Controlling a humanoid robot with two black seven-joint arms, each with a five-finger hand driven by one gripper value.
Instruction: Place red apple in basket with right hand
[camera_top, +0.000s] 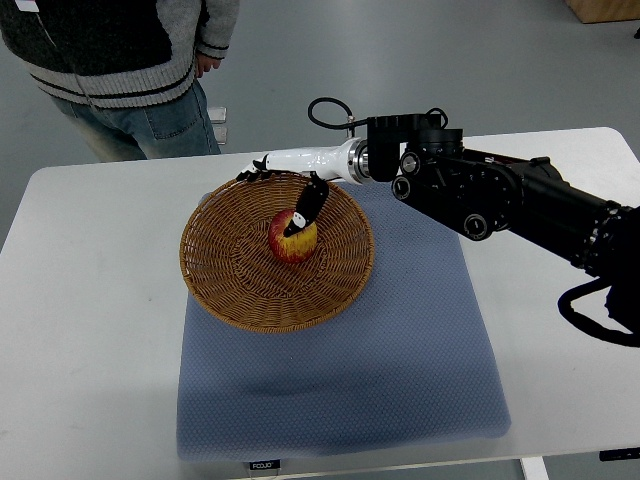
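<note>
Partly, right robot hand (291, 190) (fingers curled) covers apple (291, 241).

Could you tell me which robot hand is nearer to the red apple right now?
Right. The right robot hand is over the basket, one finger on the red apple; the left is out of view.

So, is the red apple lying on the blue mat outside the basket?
No, the red apple sits inside the wicker basket, with the right hand over it.

Woven wicker, quilted cloth, glossy plastic.
The round brown wicker basket (240, 290) looks rough; the blue-grey dimpled cloth mat (400, 350) matt; the red-yellow apple (290, 243) smooth-skinned; the white table (80, 350) smooth; the white right hand's shell (300, 160) glossy.
</note>
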